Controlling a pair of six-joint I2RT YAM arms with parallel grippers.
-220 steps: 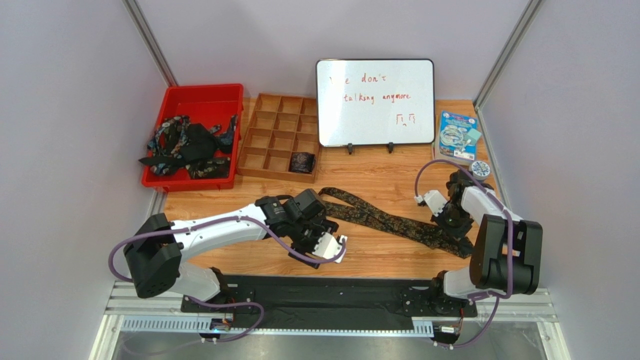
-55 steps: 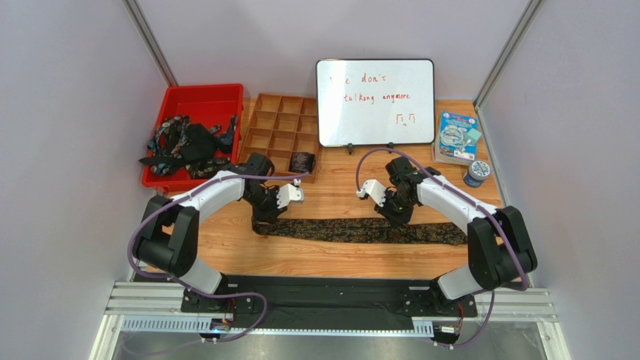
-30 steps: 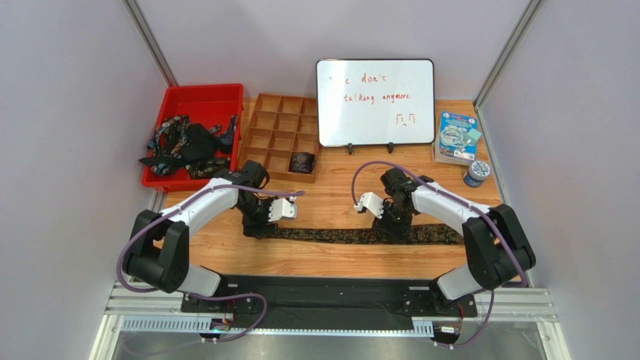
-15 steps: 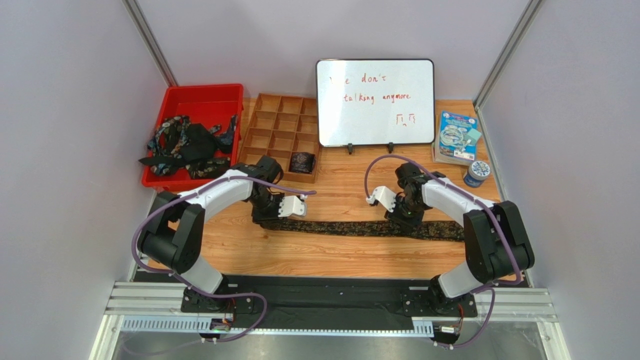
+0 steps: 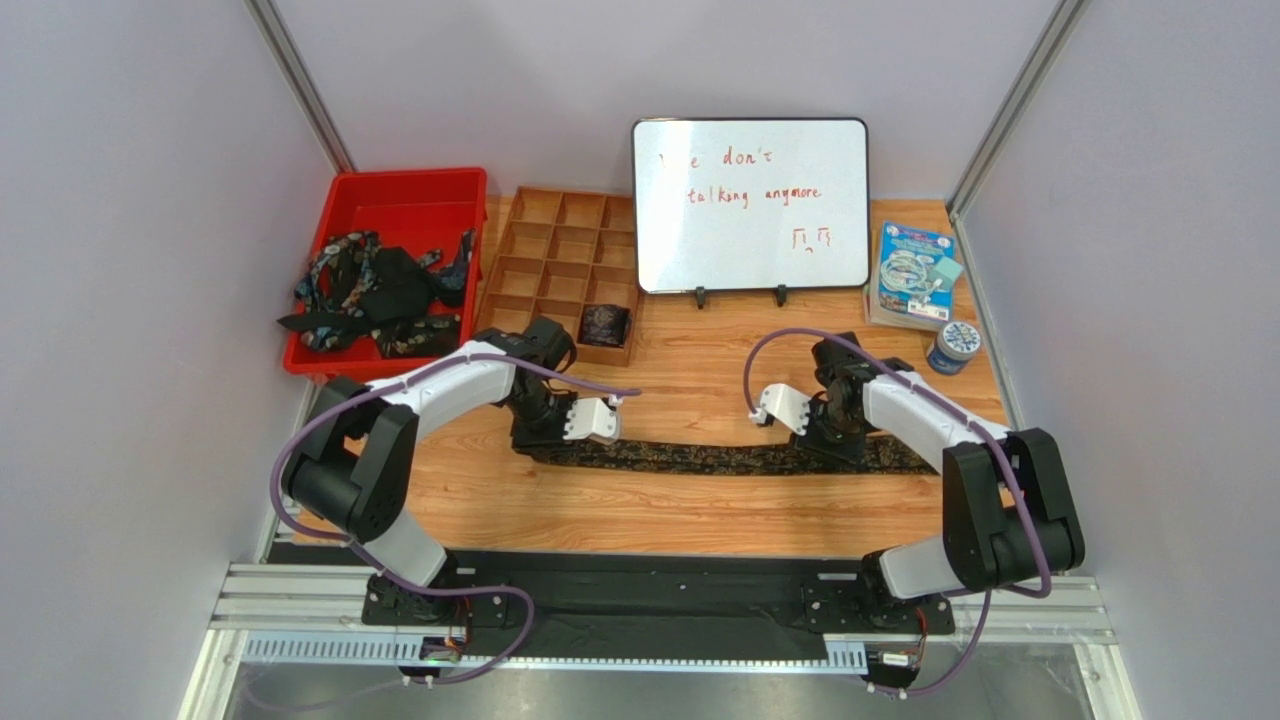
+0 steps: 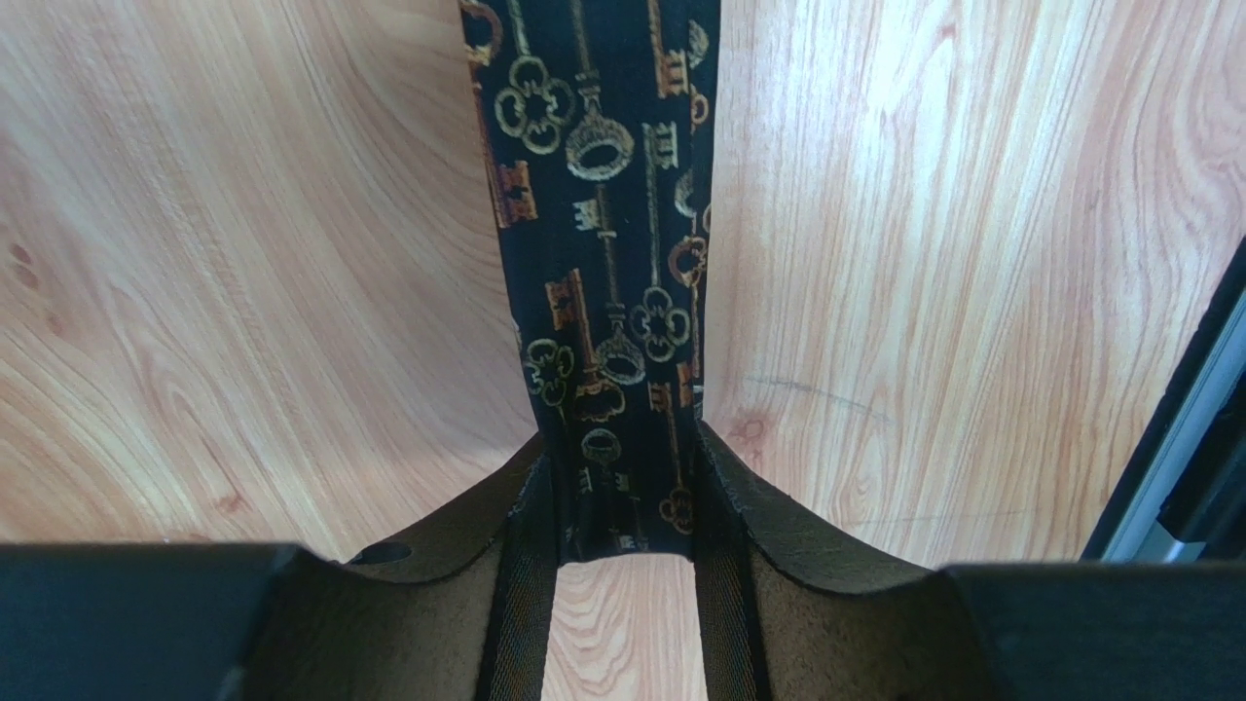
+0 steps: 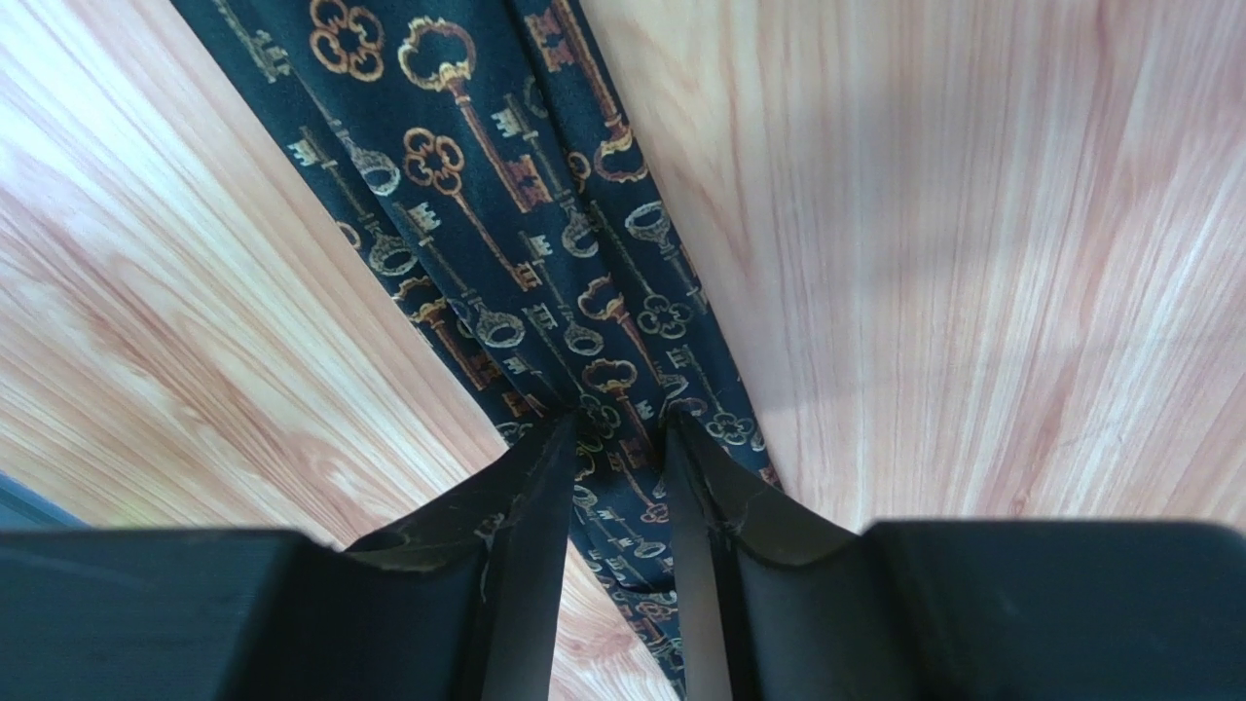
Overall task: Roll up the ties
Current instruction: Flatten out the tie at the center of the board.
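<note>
A black tie [image 5: 706, 455] with a gold key pattern lies stretched left to right across the wooden table. My left gripper [image 5: 537, 440] is shut on its narrow left end; in the left wrist view the tie [image 6: 600, 219] runs away from between the fingers of that gripper [image 6: 622, 468], squeezed across its width. My right gripper [image 5: 836, 441] is shut on the tie near its wide right end; in the right wrist view the fabric [image 7: 483, 190] bunches between the tips of that gripper [image 7: 617, 427]. A rolled tie [image 5: 606, 323] sits in the wooden divider box [image 5: 549, 270].
A red bin [image 5: 394, 200] at the back left holds several loose ties [image 5: 376, 288]. A whiteboard [image 5: 750, 204] stands at the back centre. A book [image 5: 917, 272] and a small round tin [image 5: 953, 345] are at the back right.
Both grippers have moved to the right, dragging the tie with them along the table; the tie stays stretched straight between them.
</note>
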